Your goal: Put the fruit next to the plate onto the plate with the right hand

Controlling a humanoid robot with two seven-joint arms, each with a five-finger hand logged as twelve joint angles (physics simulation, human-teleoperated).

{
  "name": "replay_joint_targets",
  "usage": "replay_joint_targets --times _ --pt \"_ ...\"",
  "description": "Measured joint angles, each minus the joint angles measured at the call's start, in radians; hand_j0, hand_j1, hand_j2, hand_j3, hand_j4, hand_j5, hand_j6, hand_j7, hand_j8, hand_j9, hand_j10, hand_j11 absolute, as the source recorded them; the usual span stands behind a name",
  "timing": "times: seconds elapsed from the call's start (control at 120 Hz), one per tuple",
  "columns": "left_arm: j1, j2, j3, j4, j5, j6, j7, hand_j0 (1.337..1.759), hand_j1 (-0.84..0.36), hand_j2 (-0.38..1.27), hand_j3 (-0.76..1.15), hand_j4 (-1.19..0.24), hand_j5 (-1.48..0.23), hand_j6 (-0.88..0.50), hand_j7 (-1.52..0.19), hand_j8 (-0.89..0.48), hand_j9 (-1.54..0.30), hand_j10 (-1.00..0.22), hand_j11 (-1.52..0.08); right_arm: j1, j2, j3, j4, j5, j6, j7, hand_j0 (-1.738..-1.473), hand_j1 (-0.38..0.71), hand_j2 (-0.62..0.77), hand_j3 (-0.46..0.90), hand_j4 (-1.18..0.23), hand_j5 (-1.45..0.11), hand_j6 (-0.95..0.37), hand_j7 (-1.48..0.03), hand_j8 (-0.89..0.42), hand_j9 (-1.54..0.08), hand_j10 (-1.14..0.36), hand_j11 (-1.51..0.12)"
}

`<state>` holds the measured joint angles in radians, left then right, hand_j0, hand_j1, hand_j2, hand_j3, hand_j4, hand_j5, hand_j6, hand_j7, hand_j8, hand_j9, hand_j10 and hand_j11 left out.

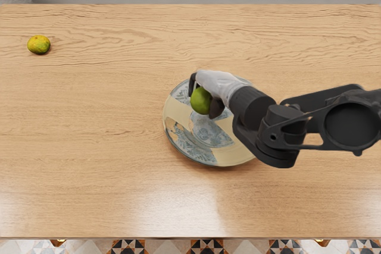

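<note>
Slanted view down onto a wooden table (89, 147). Near centre, a patterned plate (184, 138). Above its upper part, the right hand (219, 87), reaching in from the right, fingers clamped around a round green fruit (200, 100) with no clear long axis. Directly beneath the fruit: plate surface, contact unclear. Likely remaining: lowering, then release. Far left, well apart, a second fruit (38, 44).

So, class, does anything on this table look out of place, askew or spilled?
Nothing is spilled or damaged. The one stray item is a second fruit lying alone near the far left corner of the table, well away from the plate. The right hand grips a green fruit over the plate.
</note>
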<state>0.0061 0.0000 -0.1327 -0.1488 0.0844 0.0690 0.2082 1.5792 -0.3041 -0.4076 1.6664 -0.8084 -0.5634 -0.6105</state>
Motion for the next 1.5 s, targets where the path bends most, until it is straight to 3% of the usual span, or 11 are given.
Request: replay_joint_targets --times 0.025,0.117,0.208,0.433,0.533,0.733,0.958,1.025,1.117,1.242,1.5 --pt "0.0 0.0 0.0 0.0 0.0 0.0 0.0 1.658 0.35 0.0 0.0 0.0 0.0 0.0 0.0 0.0 0.0 0.0 0.0 -0.009 0.006 0.0 -0.007 -0.001 0.0 0.0 -1.647 0.17 0.04 0.0 -0.36 -1.12 -0.26 -1.04 -0.27 -1.11 -0.63 -1.1" --pt "-0.001 0.0 0.0 0.0 0.0 0.0 0.0 1.658 0.35 0.0 0.0 0.0 0.0 0.0 0.0 0.0 0.0 0.0 0.0 -0.022 0.017 0.002 -0.023 -0.017 -0.007 0.0 -1.651 -0.01 0.02 0.0 -0.23 -0.73 -0.17 -0.67 -0.18 -0.72 -0.43 -0.71" --pt "-0.001 0.0 0.001 0.0 0.0 0.0 0.0 1.658 0.35 0.0 0.0 0.0 0.0 0.0 0.0 0.0 0.0 0.0 0.0 -0.022 0.02 0.005 -0.029 -0.025 -0.009 0.0 -1.654 -0.13 0.01 0.0 -0.15 -0.46 -0.11 -0.43 -0.11 -0.46 -0.27 -0.45" --pt "0.0 0.0 0.0 0.0 0.0 0.0 0.0 1.658 0.35 0.0 0.0 0.0 0.0 0.0 0.0 0.0 0.0 0.0 0.0 -0.021 0.014 0.131 -0.033 0.136 0.024 0.0 -1.657 -0.28 0.01 0.0 -0.05 -0.15 -0.04 -0.14 -0.04 -0.15 -0.09 -0.15" --pt "0.0 0.0 -0.001 0.0 0.0 0.0 0.0 1.658 0.35 0.0 0.0 0.0 0.0 0.0 0.0 0.0 0.0 0.0 0.0 -0.076 0.012 0.254 -0.044 0.241 0.104 0.0 -1.657 -0.31 0.0 0.0 -0.03 -0.09 -0.02 -0.09 -0.02 -0.09 -0.06 -0.09" --pt "-0.002 0.0 0.0 0.0 0.0 0.0 0.0 1.658 0.35 0.0 0.0 0.0 0.0 0.0 0.0 0.0 0.0 0.0 0.0 -0.308 0.011 0.597 -0.118 0.375 0.429 0.0 -1.658 -0.33 0.0 0.0 -0.01 -0.04 -0.01 -0.03 -0.01 -0.04 -0.02 -0.03" --pt "-0.005 0.0 0.001 0.0 0.0 0.0 0.0 1.658 0.35 0.0 0.0 0.0 0.0 0.0 0.0 0.0 0.0 0.0 0.0 -0.492 0.011 0.874 -0.279 0.624 0.841 0.0 -1.658 -0.34 0.0 0.0 0.0 -0.01 0.0 -0.01 0.0 -0.01 -0.01 -0.01" --pt "-0.005 0.0 0.001 0.0 0.0 0.0 0.0 1.658 0.35 0.0 0.0 0.0 0.0 0.0 0.0 0.0 0.0 0.0 0.0 -0.538 0.007 0.946 -0.362 0.756 0.994 0.0 -1.658 -0.35 0.0 0.0 0.0 -0.01 0.0 -0.01 0.0 -0.01 -0.01 -0.01" --pt "-0.007 0.0 0.001 0.0 0.0 0.0 0.0 1.658 0.35 0.0 0.0 0.0 0.0 0.0 0.0 0.0 0.0 0.0 0.0 -0.573 -0.036 0.997 -0.435 0.942 1.099 0.0 -1.658 -0.35 0.0 0.0 0.0 -0.01 0.0 -0.01 0.0 -0.01 0.0 -0.01" --pt "-0.008 0.0 0.001 0.0 0.0 0.0 0.0 1.658 0.35 0.0 0.0 0.0 0.0 0.0 0.0 0.0 0.0 0.0 0.0 -0.627 -0.146 1.014 -0.469 1.158 1.152 0.0 -1.658 -0.35 0.0 0.0 0.0 0.0 0.0 0.0 0.0 0.0 0.0 0.0" --pt "-0.008 0.0 0.001 0.0 0.0 0.0 0.0 1.658 0.35 0.0 0.0 0.0 0.0 0.0 0.0 0.0 0.0 0.0 0.0 -0.712 -0.326 1.003 -0.478 1.268 1.173 0.0 -1.658 -0.35 0.0 0.0 0.0 0.0 0.0 0.0 0.0 0.0 0.0 0.0"
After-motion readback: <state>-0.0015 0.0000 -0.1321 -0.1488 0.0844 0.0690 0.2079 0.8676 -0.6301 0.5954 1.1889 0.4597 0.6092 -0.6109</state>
